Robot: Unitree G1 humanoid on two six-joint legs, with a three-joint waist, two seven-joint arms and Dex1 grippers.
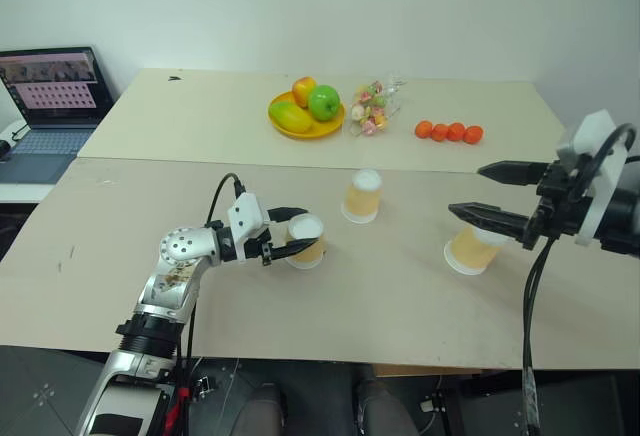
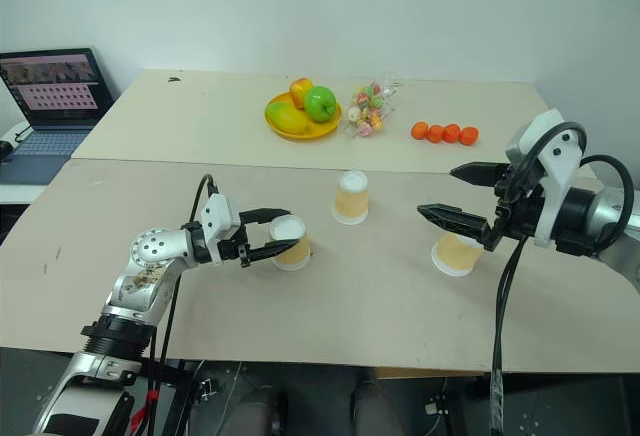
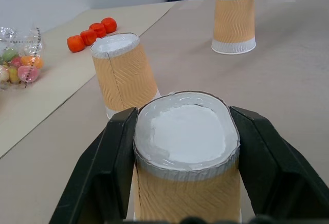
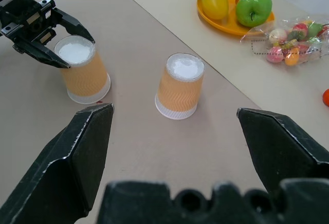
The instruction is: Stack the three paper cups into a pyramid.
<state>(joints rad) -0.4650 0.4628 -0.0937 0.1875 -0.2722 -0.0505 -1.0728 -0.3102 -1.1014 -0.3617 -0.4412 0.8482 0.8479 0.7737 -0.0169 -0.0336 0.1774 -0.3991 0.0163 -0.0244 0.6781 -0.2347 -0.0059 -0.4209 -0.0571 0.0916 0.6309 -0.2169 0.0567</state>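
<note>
Three tapered pale-orange paper cups, inverted on beige worktop [image 1: 150, 216], apart in a loose row. Left cup [image 1: 306, 242]: pinched at its base by left gripper [image 1: 296, 233] jaws. Middle cup [image 1: 362, 197]: free, just beyond. Right cup [image 1: 474, 249]: under right gripper [image 1: 488, 196], jaws spread wide.

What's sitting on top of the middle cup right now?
Nothing: the middle paper cup stands upside down, its white base bare. Whatever is under it is covered.
</note>
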